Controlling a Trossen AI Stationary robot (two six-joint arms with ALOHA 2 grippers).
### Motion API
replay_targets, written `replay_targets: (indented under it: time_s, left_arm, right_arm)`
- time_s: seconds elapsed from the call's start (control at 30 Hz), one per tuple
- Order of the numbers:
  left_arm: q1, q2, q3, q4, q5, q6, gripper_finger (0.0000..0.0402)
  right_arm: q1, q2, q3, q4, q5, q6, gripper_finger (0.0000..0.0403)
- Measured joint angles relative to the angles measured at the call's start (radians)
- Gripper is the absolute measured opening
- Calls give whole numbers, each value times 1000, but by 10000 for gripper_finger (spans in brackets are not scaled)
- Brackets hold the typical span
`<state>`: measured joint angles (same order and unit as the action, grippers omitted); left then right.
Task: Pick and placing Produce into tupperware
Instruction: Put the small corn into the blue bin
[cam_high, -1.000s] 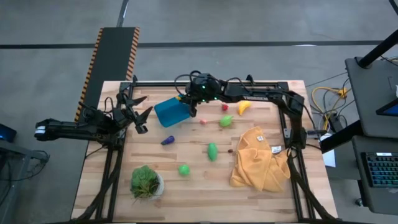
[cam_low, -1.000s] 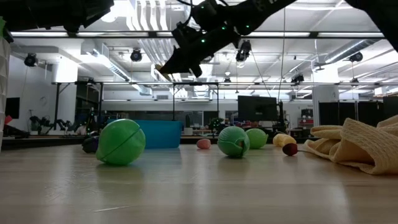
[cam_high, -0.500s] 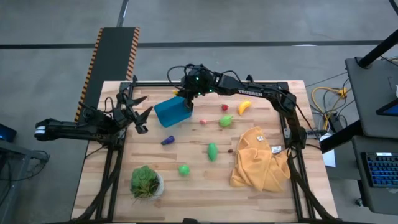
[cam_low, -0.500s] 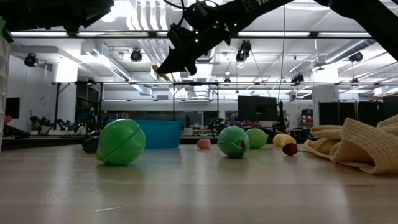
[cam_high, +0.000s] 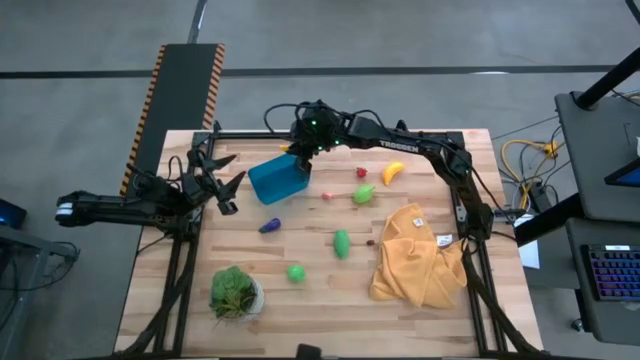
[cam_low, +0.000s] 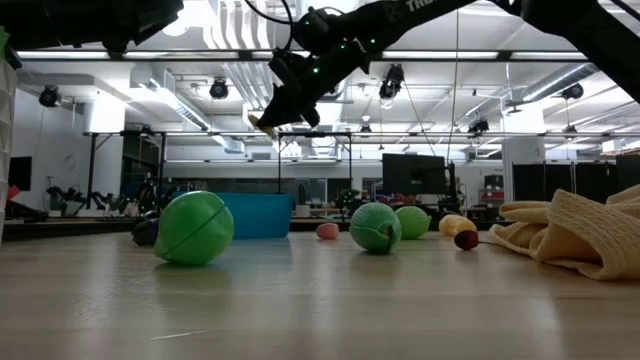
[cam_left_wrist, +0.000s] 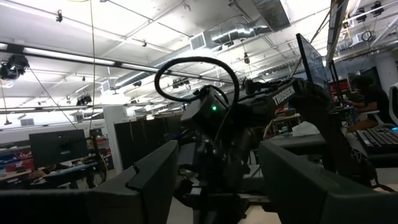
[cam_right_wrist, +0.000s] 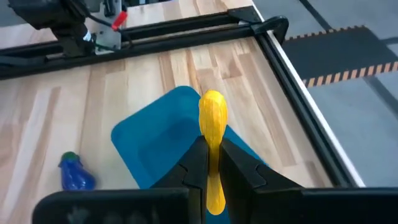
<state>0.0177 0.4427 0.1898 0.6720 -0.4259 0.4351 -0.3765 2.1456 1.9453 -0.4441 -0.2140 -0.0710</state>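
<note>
My right gripper (cam_right_wrist: 211, 149) hangs above the far end of the teal-blue tupperware (cam_high: 278, 180), shut on a yellow produce piece (cam_right_wrist: 212, 115). In the low view the gripper (cam_low: 266, 121) is high over the tub (cam_low: 256, 215). On the table lie a yellow banana (cam_high: 392, 172), a purple eggplant (cam_high: 269, 226), green pieces (cam_high: 363, 194) (cam_high: 341, 243) (cam_high: 296, 271) and small red pieces (cam_high: 362, 172). My left gripper (cam_high: 222, 180) waits open at the table's left edge, holding nothing. My right gripper pinches the long yellow piece between its two fingers (cam_right_wrist: 194, 163), which lie along the piece's sides (cam_right_wrist: 213, 144). Its rounded end sticks out past the fingertips. The fingers slant down from the table's right side. The piece is lifted clear, above the tupperware.
A mustard-yellow cloth (cam_high: 415, 258) lies bunched at the right. A leafy plant in a white pot (cam_high: 235, 292) stands near the front left. A black frame rail (cam_right_wrist: 186, 28) runs along the table's far edge behind the tub.
My right gripper has carried the yellow piece a little toward the table's far left, over the tupperware's far end, and has tipped further down. It stays shut on the piece.
</note>
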Motion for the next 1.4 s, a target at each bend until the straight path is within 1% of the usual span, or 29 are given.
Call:
replay_targets:
  time_s: [0.5,0.83,1.4]
  left_arm:
    - [0,0,0,0,0,0,209]
    - [0,0,0,0,0,0,209]
    - [0,0,0,0,0,0,209]
  right_arm:
    - [-1,0,-68,1,-4,45,26]
    - [4,0,-122,65,-4,45,26]
    - [17,0,-181,120,-6,45,26]
